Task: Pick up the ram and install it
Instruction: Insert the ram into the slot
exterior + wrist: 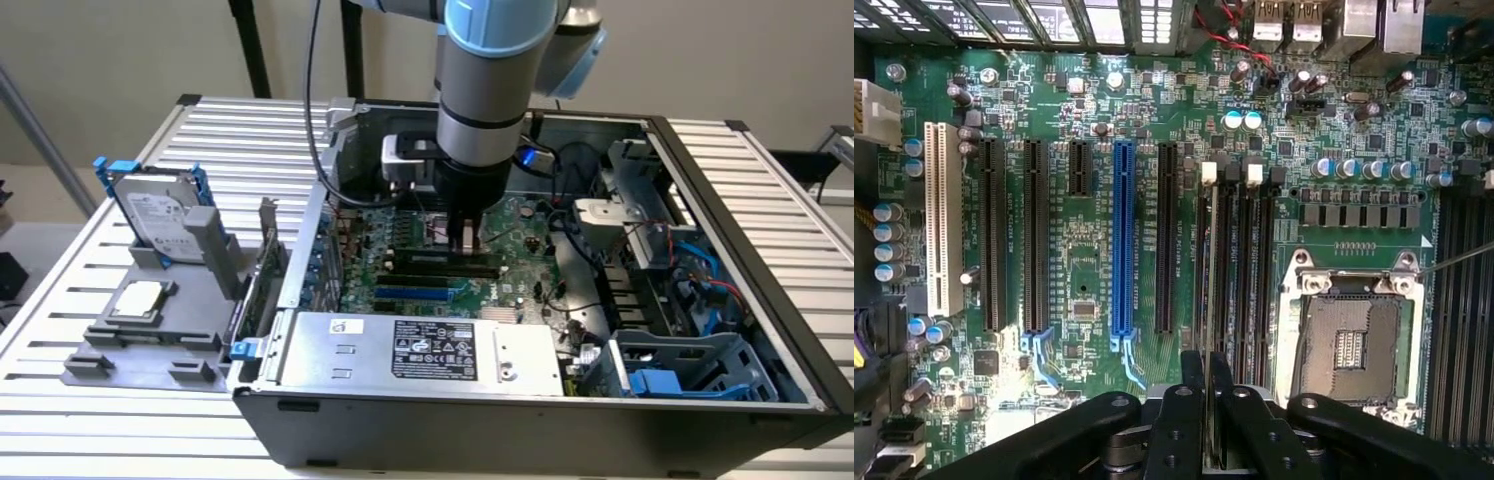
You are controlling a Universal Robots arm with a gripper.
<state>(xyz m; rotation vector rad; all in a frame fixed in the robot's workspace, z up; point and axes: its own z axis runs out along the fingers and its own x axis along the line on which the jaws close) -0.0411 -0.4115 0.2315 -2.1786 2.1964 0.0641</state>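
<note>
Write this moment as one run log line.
gripper: shut on ram | position: over memory slots | ram: edge-on, not seated

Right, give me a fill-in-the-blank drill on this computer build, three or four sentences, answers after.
1. The gripper reaches down inside the open computer ____.
2. The ram, edge-on in the wrist view, is clamped between the gripper's ____.
3. The CPU socket on the motherboard is ____.
4. The hard drive stands outside, toward the exterior view's ____.

Missing words: case; jaws; empty; left.
</note>
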